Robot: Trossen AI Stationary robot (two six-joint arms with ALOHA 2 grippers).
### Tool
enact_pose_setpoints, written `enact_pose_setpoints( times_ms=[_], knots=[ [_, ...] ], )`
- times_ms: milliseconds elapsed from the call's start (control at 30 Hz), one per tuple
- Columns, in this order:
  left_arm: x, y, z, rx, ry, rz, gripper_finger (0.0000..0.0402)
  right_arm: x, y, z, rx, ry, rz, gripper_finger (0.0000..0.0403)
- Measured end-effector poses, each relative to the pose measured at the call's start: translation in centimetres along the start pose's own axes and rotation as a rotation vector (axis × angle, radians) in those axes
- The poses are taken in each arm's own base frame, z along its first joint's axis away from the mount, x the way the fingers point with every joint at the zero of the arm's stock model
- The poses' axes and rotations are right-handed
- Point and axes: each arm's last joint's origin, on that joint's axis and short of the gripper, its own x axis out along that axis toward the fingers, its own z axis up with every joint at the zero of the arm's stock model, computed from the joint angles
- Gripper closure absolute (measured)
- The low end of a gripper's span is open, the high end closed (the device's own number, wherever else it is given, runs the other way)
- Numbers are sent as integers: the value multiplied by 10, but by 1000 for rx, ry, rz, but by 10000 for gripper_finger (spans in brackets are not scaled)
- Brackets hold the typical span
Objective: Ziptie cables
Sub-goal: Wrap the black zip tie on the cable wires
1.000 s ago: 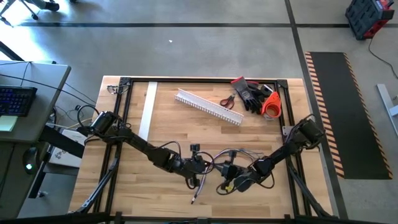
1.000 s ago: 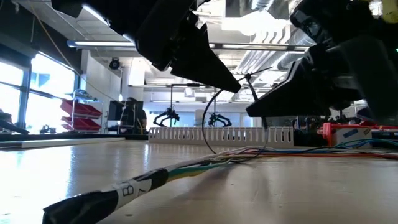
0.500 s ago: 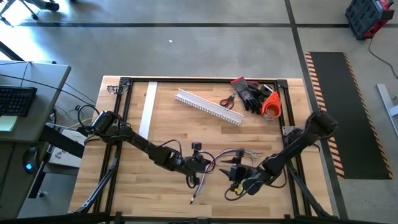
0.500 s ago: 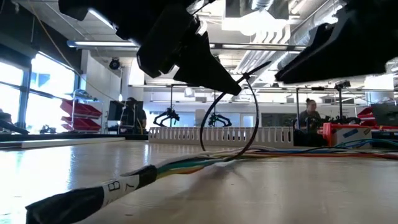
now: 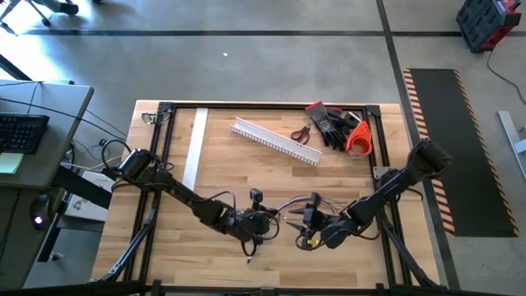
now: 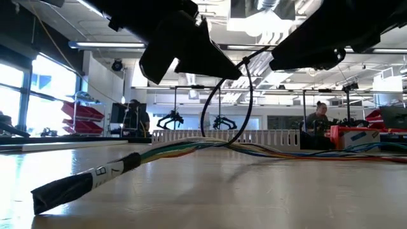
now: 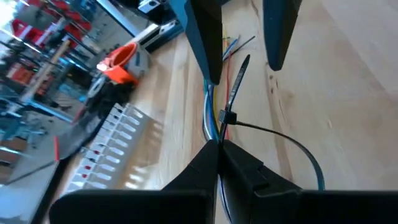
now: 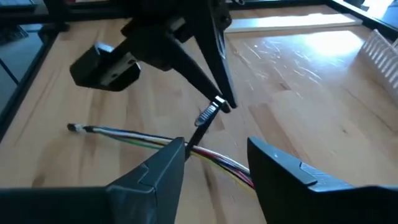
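Cables point(image 6: 191, 147), thin and multicoloured, run flat on your wood table point(image 5: 222, 164) beneath both grippers; left gripper point(image 8: 217, 102) pinches a black ziptie loop point(image 6: 226, 108), right gripper point(image 8: 214, 165) stands open astride it.

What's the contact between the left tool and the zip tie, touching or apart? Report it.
Touching. The right wrist view shows the left tool shut, its tips pinching the head end of the black zip tie above the cables.
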Motion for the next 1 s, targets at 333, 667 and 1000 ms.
enact_pose_setpoints(
  times_ms=[333, 667, 1000],
  knots=[
    [-5, -13, -3, 56, 19, 71, 401, 13, -7, 9, 92, 3, 76, 247],
    [-7, -14, -3, 62, 22, 78, 401, 28, -6, 3, 122, -21, 81, 281],
    [-7, -14, -3, 63, 23, 76, 401, 28, -6, 6, 113, -53, 64, 356]
  ],
)
